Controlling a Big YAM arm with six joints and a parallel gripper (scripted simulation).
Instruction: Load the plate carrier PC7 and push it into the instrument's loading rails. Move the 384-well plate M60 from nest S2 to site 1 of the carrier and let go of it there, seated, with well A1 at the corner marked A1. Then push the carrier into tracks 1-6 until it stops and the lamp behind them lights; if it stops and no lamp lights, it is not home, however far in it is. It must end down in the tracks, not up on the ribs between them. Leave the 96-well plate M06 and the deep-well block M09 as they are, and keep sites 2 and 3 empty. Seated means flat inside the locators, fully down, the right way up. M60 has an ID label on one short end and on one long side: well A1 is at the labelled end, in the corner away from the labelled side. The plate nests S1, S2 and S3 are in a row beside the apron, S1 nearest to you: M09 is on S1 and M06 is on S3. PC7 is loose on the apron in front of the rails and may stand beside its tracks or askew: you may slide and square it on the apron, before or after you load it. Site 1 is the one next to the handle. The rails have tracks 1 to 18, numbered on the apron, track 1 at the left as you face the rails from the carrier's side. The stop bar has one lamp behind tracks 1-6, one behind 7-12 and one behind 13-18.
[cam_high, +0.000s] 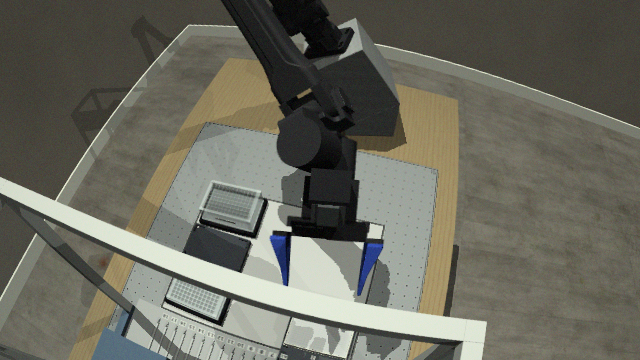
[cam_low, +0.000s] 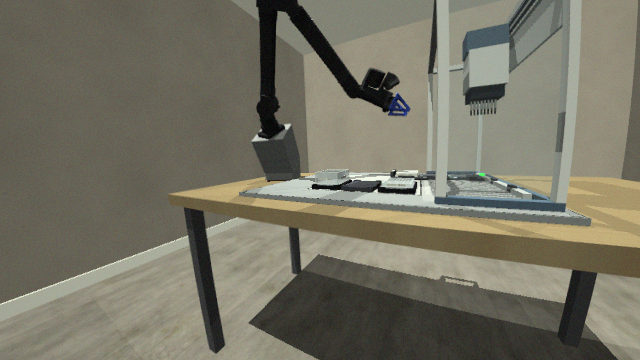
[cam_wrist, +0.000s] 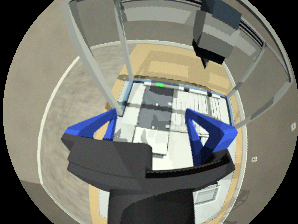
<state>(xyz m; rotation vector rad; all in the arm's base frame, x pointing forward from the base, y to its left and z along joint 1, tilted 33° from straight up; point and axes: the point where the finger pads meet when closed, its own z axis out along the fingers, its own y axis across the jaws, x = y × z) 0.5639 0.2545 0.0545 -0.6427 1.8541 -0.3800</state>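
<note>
The carrier PC7 (cam_wrist: 155, 107) lies in the rails at the left, its far end at the stop bar; a lamp (cam_low: 481, 174) (cam_wrist: 160, 85) behind it glows green. The white plate M60 (cam_high: 320, 336) (cam_low: 407, 173) (cam_wrist: 151, 136) lies on its handle-end site and looks flat; its labels and corner A1 cannot be made out. The dark sites beyond carry no plate. Nest S2 (cam_high: 216, 247) (cam_low: 361, 186) is empty. M09 (cam_high: 232, 201) (cam_low: 331, 175) stands on S1, M06 (cam_high: 196, 298) (cam_low: 399, 184) on S3. My gripper (cam_high: 323, 290) (cam_low: 400, 107) (cam_wrist: 151, 111) is open and empty, high above the apron.
The instrument's white frame posts (cam_low: 442, 100) and top beam (cam_high: 150, 250) stand around the rails. A pipetting head (cam_low: 485, 65) (cam_wrist: 215, 37) hangs over the rails' far part. The empty tracks (cam_wrist: 207, 107) lie right of the carrier. The beam hides the handle in the top view.
</note>
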